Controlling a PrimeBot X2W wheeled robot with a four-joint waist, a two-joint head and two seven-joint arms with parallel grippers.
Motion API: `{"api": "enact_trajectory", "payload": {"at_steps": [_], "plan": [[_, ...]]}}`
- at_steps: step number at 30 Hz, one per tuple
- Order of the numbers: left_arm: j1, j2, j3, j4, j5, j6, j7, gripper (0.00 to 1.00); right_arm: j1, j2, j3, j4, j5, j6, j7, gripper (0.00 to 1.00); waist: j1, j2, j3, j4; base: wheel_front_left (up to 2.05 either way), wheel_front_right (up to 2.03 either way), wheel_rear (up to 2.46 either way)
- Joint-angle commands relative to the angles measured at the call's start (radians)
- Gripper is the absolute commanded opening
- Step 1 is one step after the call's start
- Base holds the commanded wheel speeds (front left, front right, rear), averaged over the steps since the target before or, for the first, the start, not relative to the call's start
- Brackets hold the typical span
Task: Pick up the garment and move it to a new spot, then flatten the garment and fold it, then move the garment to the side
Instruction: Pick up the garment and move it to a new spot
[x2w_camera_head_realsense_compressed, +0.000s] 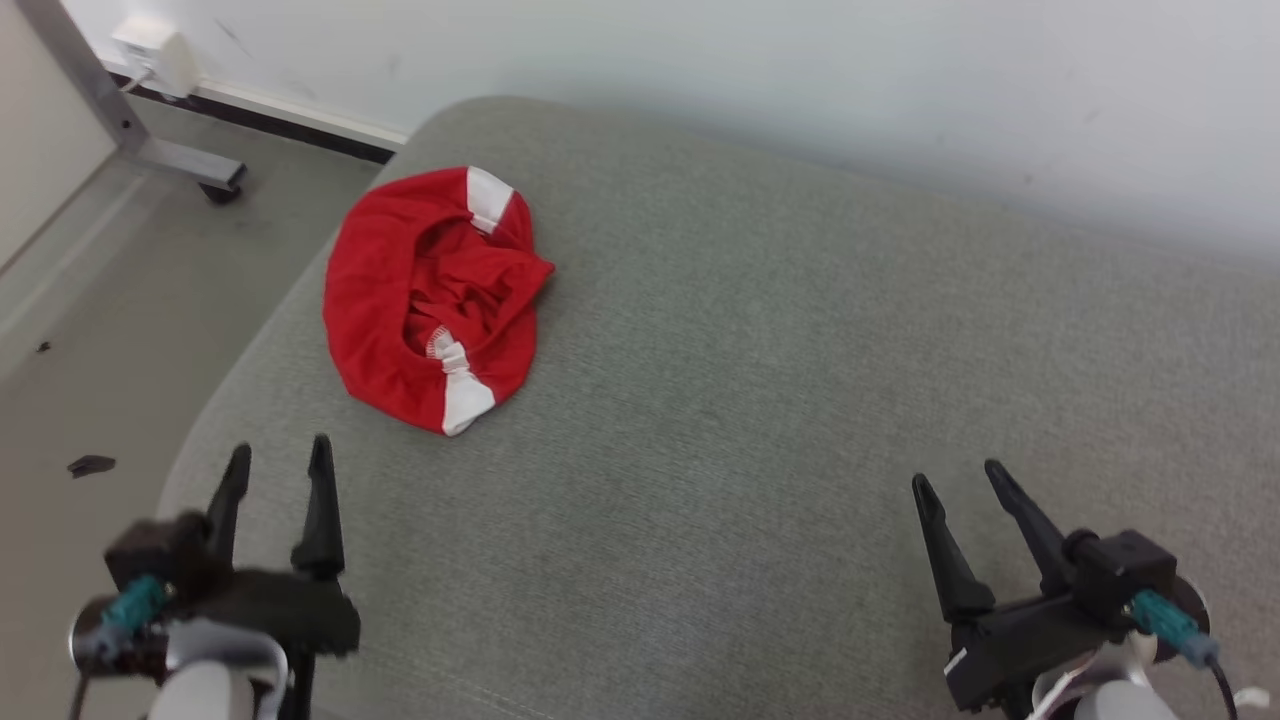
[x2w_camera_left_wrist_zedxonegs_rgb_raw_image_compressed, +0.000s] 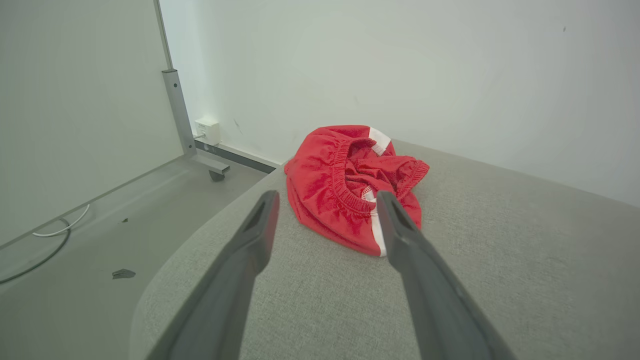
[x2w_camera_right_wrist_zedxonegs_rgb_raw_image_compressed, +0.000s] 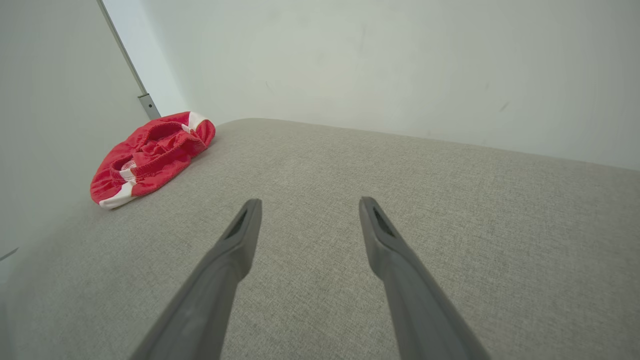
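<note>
Lying bunched on cushion (x2w_camera_head_realsense_compressed: 750, 400): garment (x2w_camera_head_realsense_compressed: 430, 300); L gripper (x2w_camera_head_realsense_compressed: 280, 447) & R gripper (x2w_camera_head_realsense_compressed: 955, 474) spread, empty.

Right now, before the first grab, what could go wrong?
1. The red garment lies bunched near the grey cushion's left edge; a sideways drag could tip it onto the floor.
2. Its layers are crumpled together, so the open left gripper may pinch several at once, making flattening harder.
3. The open right gripper sits far off, so a two-handed lift needs a long reach.
</note>
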Motion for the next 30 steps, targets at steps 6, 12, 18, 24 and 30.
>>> {"api": "enact_trajectory", "payload": {"at_steps": [6,12,18,24,30], "plan": [[-0.25,0.05,0.02,0.21,-0.094,-0.01,0.063,1.0,-0.051,-0.063,0.025,-0.108,-0.02,-0.003,0.071,1.0,0.0,-0.0001,0.156,-0.139,0.0,0.0,0.0],[-0.438,0.101,0.063,0.363,-0.191,-0.015,0.185,1.0,-0.087,-0.093,0.047,-0.233,-0.029,-0.003,0.14,1.0,0.0,-0.0001,0.277,-0.23,0.0,0.0,0.0],[-0.553,0.171,0.112,0.472,-0.251,0.004,0.298,1.0,-0.119,-0.116,0.073,-0.331,-0.044,-0.003,0.182,1.0,0.0,-0.0001,0.38,-0.308,0.0,0.0,0.0],[-0.585,0.197,0.13,0.547,-0.27,0.044,0.35,1.0,-0.117,-0.116,0.06,-0.375,-0.049,-0.003,0.201,1.0,0.0,-0.0001,0.425,-0.345,0.0,0.0,0.0],[-0.595,0.179,0.131,0.651,-0.287,0.063,0.42,1.0,-0.104,-0.104,0.042,-0.394,-0.054,-0.003,0.201,1.0,0.0,-0.0001,0.447,-0.368,0.0,0.0,0.0]]}}
